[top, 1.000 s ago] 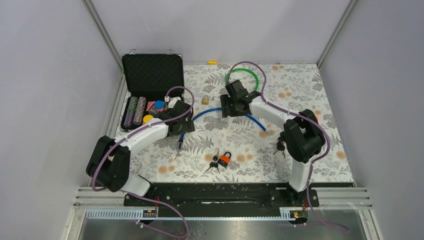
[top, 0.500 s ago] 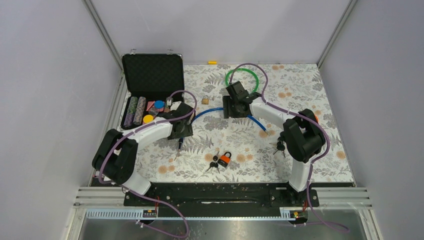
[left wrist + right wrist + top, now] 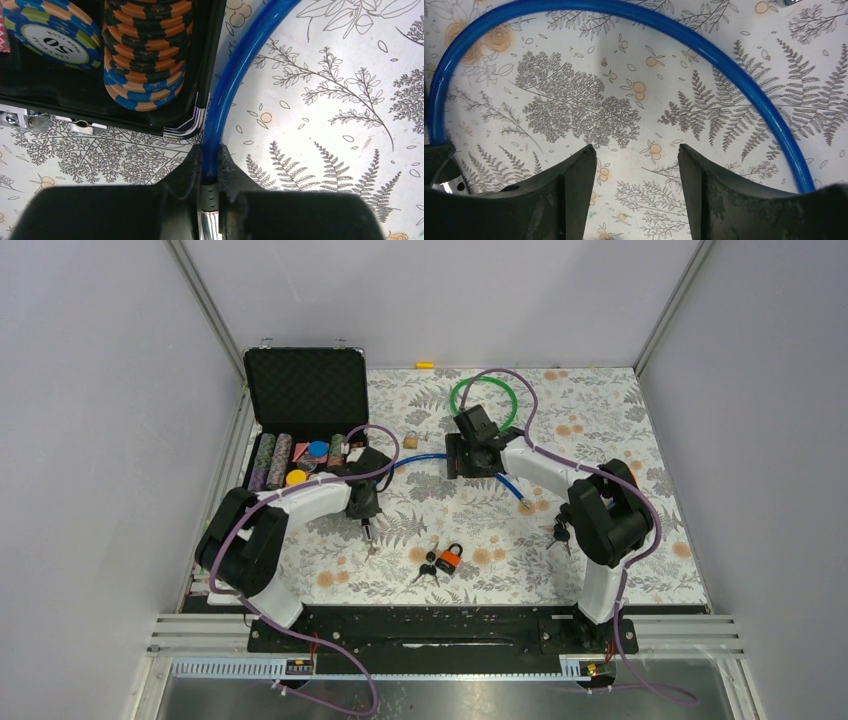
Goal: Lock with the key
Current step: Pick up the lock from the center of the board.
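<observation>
The left arm has drawn nearer, the left gripper's [image 3: 210,167] jaws clenched on the blue cable [image 3: 235,70] beside the chip case [image 3: 100,107]. The right gripper's [image 3: 637,165] jaws hang released above it. The orange padlock [image 3: 449,559], keys [image 3: 429,567] beside it, lies near-centre on the worktop [image 3: 600,410].

A lab test cell is indicated by plain grey panel walls [image 3: 100,390], aluminium framing [image 3: 205,305] and a floral-covered counter [image 3: 600,430].

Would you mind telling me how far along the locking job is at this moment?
Early. Done: the left gripper is shut on the blue cable. In hand: the right gripper hangs open over that cable. Left: the keys lie beside the orange padlock, in neither gripper, and the blue cable is not yet locked.
</observation>
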